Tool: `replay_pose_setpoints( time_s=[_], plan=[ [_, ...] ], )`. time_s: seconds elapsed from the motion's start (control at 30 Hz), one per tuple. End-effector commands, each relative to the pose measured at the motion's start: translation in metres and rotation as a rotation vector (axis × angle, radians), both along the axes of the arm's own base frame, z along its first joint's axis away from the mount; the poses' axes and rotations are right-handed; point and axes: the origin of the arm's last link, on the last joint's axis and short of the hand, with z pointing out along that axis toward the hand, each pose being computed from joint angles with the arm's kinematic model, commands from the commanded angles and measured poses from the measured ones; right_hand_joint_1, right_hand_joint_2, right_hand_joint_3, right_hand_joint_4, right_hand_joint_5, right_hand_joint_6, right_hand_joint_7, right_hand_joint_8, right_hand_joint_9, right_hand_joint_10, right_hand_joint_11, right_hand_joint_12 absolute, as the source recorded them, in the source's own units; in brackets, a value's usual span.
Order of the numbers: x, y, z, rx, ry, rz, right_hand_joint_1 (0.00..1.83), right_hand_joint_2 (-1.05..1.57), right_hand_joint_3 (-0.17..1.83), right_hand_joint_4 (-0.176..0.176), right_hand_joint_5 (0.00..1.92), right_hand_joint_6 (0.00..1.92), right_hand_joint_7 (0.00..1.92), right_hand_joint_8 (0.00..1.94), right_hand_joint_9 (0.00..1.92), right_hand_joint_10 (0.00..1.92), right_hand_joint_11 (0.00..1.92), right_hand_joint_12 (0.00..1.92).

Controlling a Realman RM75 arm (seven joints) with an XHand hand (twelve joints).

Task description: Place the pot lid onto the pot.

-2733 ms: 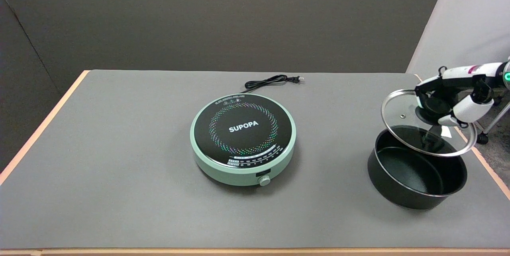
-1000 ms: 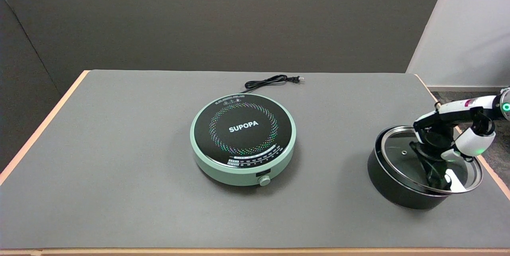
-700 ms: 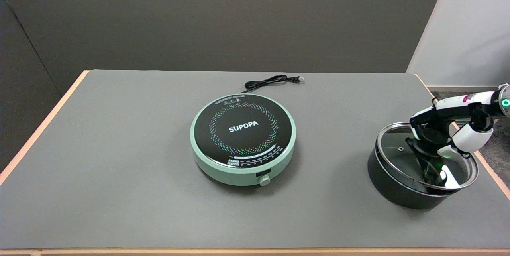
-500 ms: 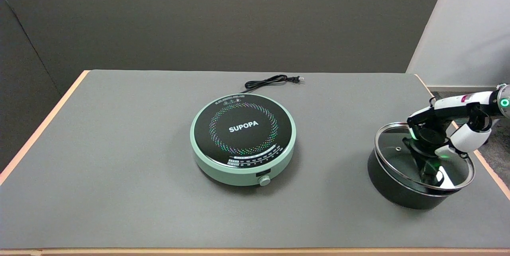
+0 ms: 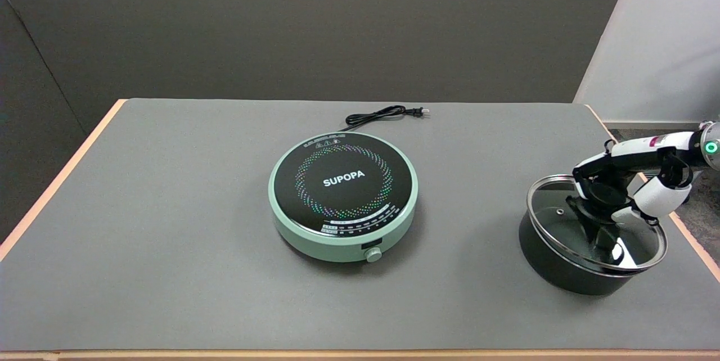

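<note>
On the right side of the gray table (image 5: 169, 209), near its right edge, a black pot (image 5: 562, 262) is sitting. The glass pot lid (image 5: 554, 220), with its shiny metal rim, is lying over the top of the pot. It is looking a little tilted, and its right edge is sticking out just past the pot's rim. I cannot tell if it is sitting flat all the way around.

Right over the middle of the lid, the right hand (image 5: 616, 192) is reaching in from the right side. Its black and white fingers (image 5: 652, 199) are curling around the dark knob (image 5: 604, 195) on top of the lid, so the hand is holding the lid by that knob. The white arm behind it is glowing with a small green light.

Well apart from the pot, in the middle of the table, a round green cooker (image 5: 343, 195) with a black top is sitting. It is showing the word SUPOPA. Just behind it, a black cord (image 5: 379, 115) with a plug is lying in loops on the table.
</note>
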Motion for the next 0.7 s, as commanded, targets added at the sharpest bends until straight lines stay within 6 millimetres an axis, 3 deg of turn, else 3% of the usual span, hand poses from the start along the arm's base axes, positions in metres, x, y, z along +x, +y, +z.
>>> replay_pose_setpoints(
  time_s=[0.03, 0.7],
  plan=[
    [-0.0066, 0.0029, 0.0022, -0.013, 0.002, -0.019, 1.27, 1.09, 0.55, 0.109, 0.31, 1.64, 0.58, 1.77, 0.31, 1.92, 0.00, 1.65],
    [-0.0075, 0.0019, 0.0050, -0.027, 0.008, -0.004, 1.27, 1.09, 0.55, 0.112, 0.31, 1.64, 0.58, 1.77, 0.31, 1.92, 0.00, 1.65]
  ],
)
